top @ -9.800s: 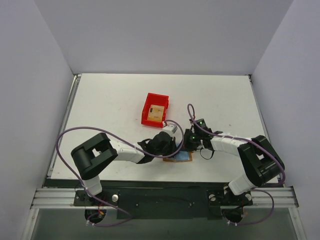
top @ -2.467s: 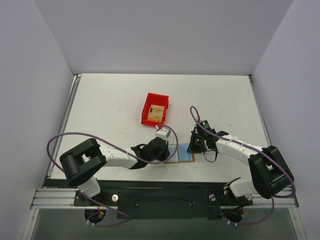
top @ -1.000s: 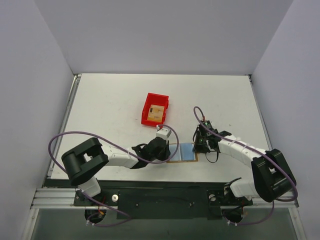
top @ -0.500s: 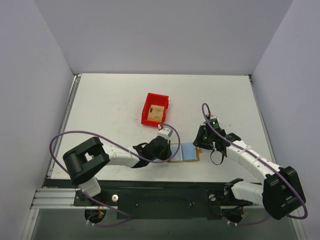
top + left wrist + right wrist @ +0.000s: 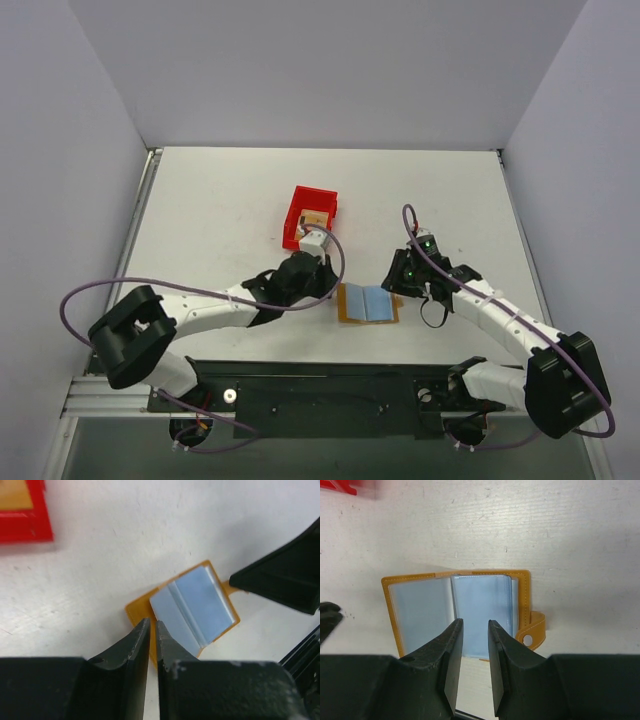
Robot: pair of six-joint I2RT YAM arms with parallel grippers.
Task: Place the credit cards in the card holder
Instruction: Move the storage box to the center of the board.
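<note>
The card holder (image 5: 368,303) lies open and flat on the table, orange-tan with light blue inner panels. It shows in the left wrist view (image 5: 195,605) and in the right wrist view (image 5: 455,610), its tab (image 5: 532,630) at the right. My left gripper (image 5: 322,283) is a little open and empty, just off the holder's left edge (image 5: 152,625). My right gripper (image 5: 393,277) hovers at the holder's right side, its jaws a little apart and empty (image 5: 475,625). One tan credit card (image 5: 318,214) lies in the red bin (image 5: 300,205).
The red bin stands behind the left wrist, partly hidden by it, and shows at the top left of the left wrist view (image 5: 25,527). The table's near edge runs just below the holder. Purple cables loop off both arms.
My left gripper has drawn back up and left off the card holder, towards the red bin. The holder now lies fully open and uncovered. My right gripper has moved up and right.
</note>
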